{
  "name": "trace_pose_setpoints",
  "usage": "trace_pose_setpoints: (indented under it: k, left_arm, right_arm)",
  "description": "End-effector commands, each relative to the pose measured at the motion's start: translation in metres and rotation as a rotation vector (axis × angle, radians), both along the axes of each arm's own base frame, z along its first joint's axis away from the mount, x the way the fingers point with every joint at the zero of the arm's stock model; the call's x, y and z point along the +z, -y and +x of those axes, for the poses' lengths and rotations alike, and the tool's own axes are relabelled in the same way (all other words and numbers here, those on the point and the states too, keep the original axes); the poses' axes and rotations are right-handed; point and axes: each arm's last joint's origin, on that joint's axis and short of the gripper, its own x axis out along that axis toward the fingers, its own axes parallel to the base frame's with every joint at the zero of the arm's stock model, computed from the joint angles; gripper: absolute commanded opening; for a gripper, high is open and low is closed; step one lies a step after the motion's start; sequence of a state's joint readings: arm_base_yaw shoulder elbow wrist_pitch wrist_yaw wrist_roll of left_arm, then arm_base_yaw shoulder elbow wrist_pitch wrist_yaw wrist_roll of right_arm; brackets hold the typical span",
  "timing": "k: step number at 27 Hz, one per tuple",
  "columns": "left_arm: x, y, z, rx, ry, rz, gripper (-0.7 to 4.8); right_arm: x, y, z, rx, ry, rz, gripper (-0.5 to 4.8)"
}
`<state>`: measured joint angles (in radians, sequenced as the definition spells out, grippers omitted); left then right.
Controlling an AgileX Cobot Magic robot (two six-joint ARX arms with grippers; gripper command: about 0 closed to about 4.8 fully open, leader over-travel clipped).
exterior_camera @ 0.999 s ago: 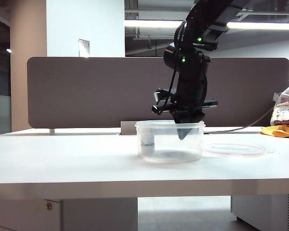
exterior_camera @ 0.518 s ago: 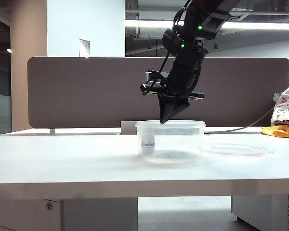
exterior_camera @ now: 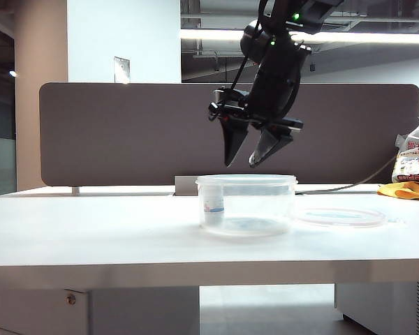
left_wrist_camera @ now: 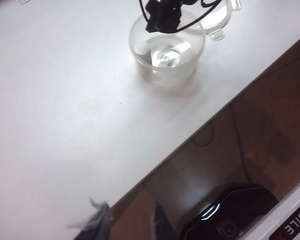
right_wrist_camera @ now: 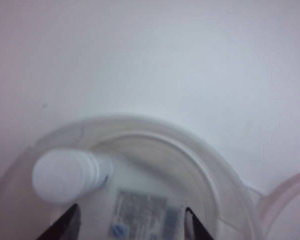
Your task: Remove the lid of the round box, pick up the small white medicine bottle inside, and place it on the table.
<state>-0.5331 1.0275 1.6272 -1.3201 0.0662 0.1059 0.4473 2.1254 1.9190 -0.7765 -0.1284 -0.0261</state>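
Two claws: right claw (exterior_camera: 253, 165) rose from box (exterior_camera: 246, 204), spread, empty; bottle (exterior_camera: 213, 204) inside, lid (exterior_camera: 340, 216) on counter (exterior_camera: 91, 230). Left claw unseen, state untold.

Right end effector (exterior_camera: 251, 155) lifted from round box (exterior_camera: 246, 204), opened.

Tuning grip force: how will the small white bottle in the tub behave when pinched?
The small white medicine bottle stands upright against the wall of the round box; being narrow and tall, it probably tips if nudged off-centre. Its cap looks ribbed, likely easier to hold than the smooth body. The right gripper hangs open above the box.
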Motion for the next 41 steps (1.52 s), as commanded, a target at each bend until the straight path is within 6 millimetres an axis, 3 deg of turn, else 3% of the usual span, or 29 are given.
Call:
trace_pose_setpoints:
  k: [1,6,10,15,19,31,41]
  left_arm:
    - [0.001,0.0,0.0,-0.011,0.022,0.004,1.11]
    - [0.001,0.0,-0.001,-0.012,0.017,0.008,1.11]
    - [0.0,0.0,-0.001,-0.011,0.008,0.012,1.11]
    - [0.0,-0.001,-0.001,-0.011,0.008,0.011,1.11]
    - [0.0,-0.001,-0.001,-0.009,0.007,0.009,1.11]
    - [0.0,-0.001,-0.001,-0.009,0.007,0.009,1.11]
    - [0.0,0.0,-0.001,-0.01,0.009,0.011,1.11]
  right_arm:
    - [0.008,0.003,-0.008,0.094,0.004,-0.057,2.61]
    - [0.007,0.006,-0.016,0.265,-0.022,-0.124,2.61]
    - [0.005,0.006,-0.022,0.419,-0.039,-0.137,2.14]
    - [0.007,0.004,-0.018,0.449,0.02,-0.129,2.14]
    - [0.007,0.003,-0.017,0.498,0.051,-0.131,2.71]
    - [0.009,-0.005,-0.01,0.515,0.154,-0.112,2.75]
    - [-0.009,-0.01,-0.008,0.528,0.098,-0.122,2.75]
